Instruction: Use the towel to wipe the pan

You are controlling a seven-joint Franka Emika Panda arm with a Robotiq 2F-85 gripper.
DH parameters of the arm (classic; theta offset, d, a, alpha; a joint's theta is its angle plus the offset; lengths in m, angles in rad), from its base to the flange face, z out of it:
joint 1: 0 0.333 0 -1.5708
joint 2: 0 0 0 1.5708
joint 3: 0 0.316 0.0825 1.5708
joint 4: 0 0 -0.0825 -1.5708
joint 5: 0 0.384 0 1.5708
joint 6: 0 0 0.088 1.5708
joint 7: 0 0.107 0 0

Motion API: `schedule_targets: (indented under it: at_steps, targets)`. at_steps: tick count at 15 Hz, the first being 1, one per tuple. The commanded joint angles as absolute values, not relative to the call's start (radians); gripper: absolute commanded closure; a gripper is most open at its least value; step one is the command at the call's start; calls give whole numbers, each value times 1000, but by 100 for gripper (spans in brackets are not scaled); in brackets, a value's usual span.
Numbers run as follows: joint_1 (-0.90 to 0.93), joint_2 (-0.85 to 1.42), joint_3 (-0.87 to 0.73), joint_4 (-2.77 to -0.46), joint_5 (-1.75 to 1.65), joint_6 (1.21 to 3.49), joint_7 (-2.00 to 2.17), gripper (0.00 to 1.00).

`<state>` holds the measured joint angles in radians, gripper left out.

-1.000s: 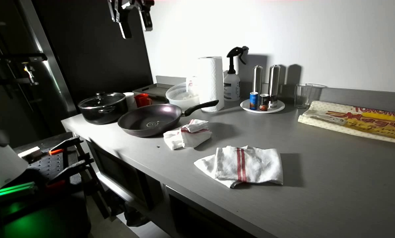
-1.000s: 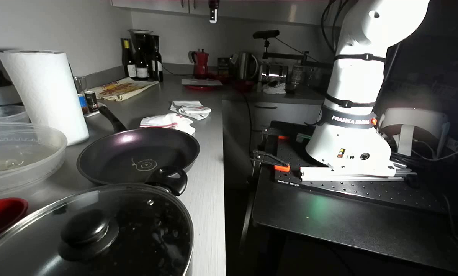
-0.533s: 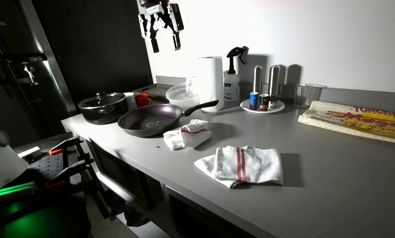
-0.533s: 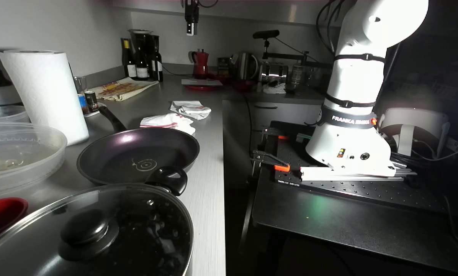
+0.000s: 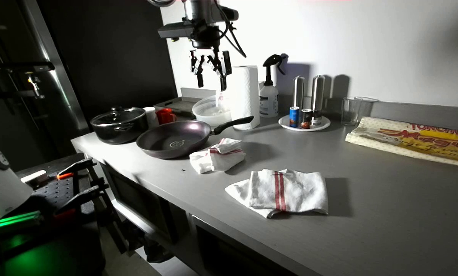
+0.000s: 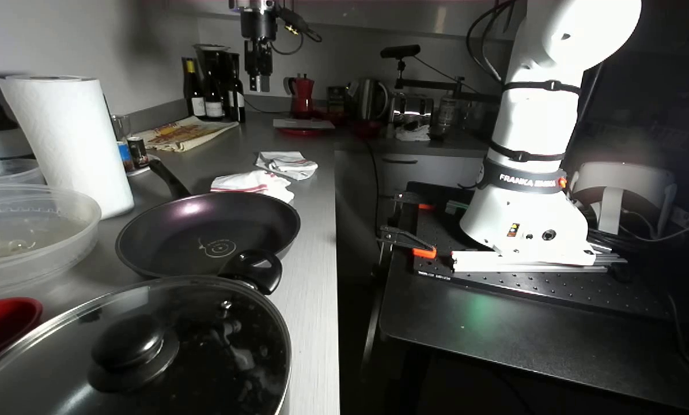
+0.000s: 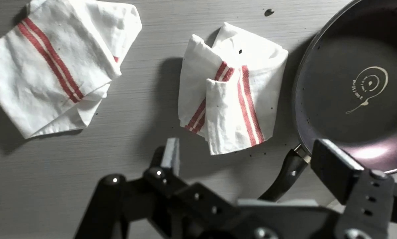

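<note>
Gripper (image 5: 212, 82): is hanging above the counter (image 5: 390, 207), its jaws standing well apart; in an exterior view its fingers (image 6: 256, 83) are nearly overlapping, hiding their spacing.
Pan (image 7: 338, 99): is extending past the wrist view's right edge, one finger covering part of its rim.
Pan handle (image 7: 283, 177): is slanting down and left there, its end hiding behind the gripper; in an exterior view it is pointing right, overlapping the paper roll (image 5: 244, 92).
Near towel (image 6: 252, 181): is lying on the counter just beside the pan, whose rim is hiding its lower edge in an exterior view; its longer extent is running top to bottom in the wrist view.
Far towel (image 7: 49, 69): is lying farther from the pan, wrist-view edges clipping it; its stripes are slanting to the lower right, its long axis proving hard to tell.
</note>
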<state>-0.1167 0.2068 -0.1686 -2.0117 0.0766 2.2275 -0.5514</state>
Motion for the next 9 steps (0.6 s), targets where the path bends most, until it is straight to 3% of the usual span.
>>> schedule_targets:
  at_steps: [1, 9]
  targets:
    - [-154, 332, -115, -1909, 104, 2234, -522, 0]
    - [-166, 540, -60, -1770, 79, 2282, -362, 0]
